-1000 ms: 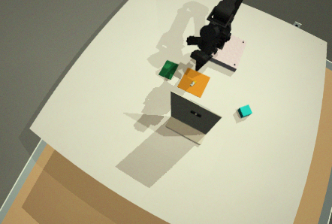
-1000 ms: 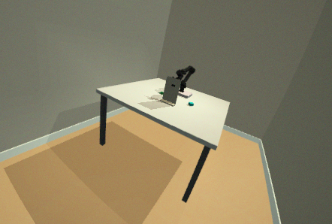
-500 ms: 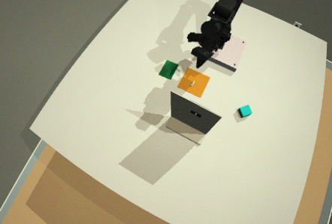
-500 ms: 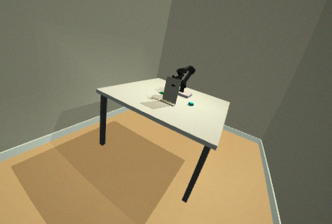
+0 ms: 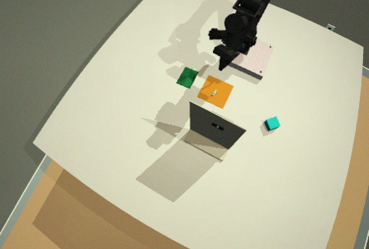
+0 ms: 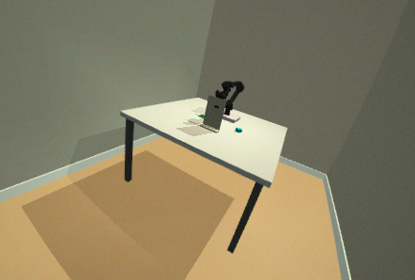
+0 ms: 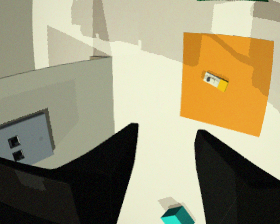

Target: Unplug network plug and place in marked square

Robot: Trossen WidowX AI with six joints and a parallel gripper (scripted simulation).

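The small white and yellow plug (image 5: 214,93) (image 7: 215,81) lies on the orange marked square (image 5: 225,98) (image 7: 226,110), well inside its edges. The upright panel (image 5: 200,118) (image 6: 215,118) (image 7: 91,100) stands beside the square. In the wrist view its blue-grey socket plate (image 7: 35,136) shows two dark square openings with no plug in them. My gripper (image 5: 220,62) (image 7: 167,133) is partly open, with nothing between its fingertips. It hangs above the table, apart from the plug and the panel.
A cyan block (image 5: 272,123) (image 6: 238,130) (image 7: 177,216) stands to one side of the panel. A green piece (image 5: 187,77) (image 6: 201,116) lies near the square. A pale pink slab (image 5: 260,57) (image 6: 231,117) is under the arm's gripper end.
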